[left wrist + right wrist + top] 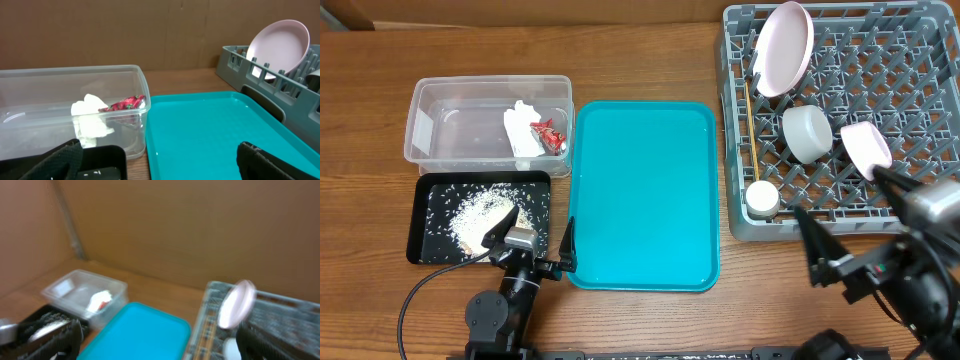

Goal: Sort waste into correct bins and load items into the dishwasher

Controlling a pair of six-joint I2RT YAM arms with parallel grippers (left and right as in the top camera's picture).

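The clear tub (490, 84) at the back left holds the white tissue (523, 130) and the red-and-white wrapper (550, 133). The black tray (428, 215) in front of it holds rice scraps (485, 210). The grey rack (732, 120) holds the large plate (783, 48), bowl (807, 133), smaller plate (866, 145), cup (762, 198) and chopsticks (748, 130). My left gripper (533, 245) is open and empty, between the black tray and the teal tray. My right gripper (850, 225) is open and empty over the rack's front edge.
A large teal tray (640, 190) lies between the bins and the rack, with nothing on it. The left wrist view shows the tub (115, 80), wrapper (125, 103) and teal tray (210, 130). The right wrist view is blurred.
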